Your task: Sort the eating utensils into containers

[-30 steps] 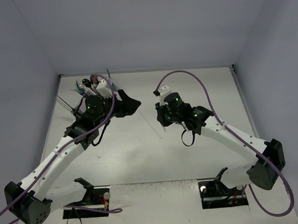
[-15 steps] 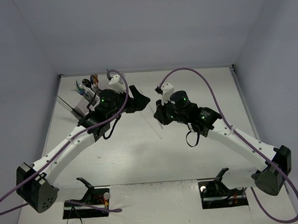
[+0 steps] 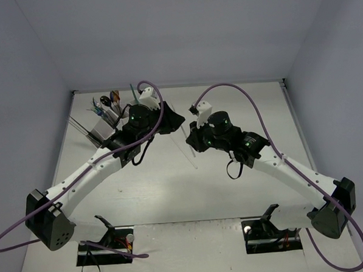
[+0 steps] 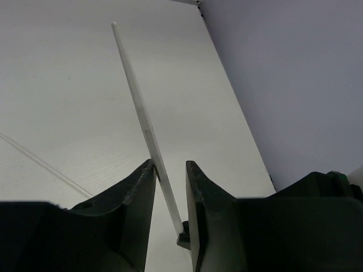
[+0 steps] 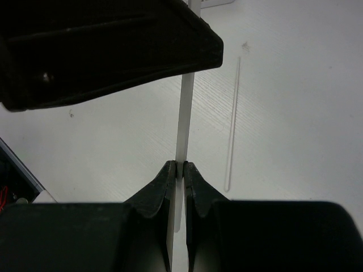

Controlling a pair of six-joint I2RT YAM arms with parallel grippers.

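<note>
top view: both arms reach inward and meet over the middle of the bench [image 3: 172, 191], with the left claw [image 3: 176, 119] just beside the right claw [image 3: 192, 137]. right wrist view: the right claw's fingers are pressed together on a flat white stick [image 5: 182, 113], clamping it near one end; the stick runs up from the grip and passes under the dark body of the left claw. left wrist view: the same stick stands tilted between the left claw's fingers [image 4: 142, 192], which are apart, with a gap showing on each side of it; its far end points up and away over the bench. a second, thin stick [image 5: 232, 124] lies flat on the bench near the right claw and apart from it. the white caddy [image 3: 101, 129] sits at the far left corner of the bench, with utensils [image 3: 107, 103] standing in it; which compartments they occupy cannot be told.
</note>
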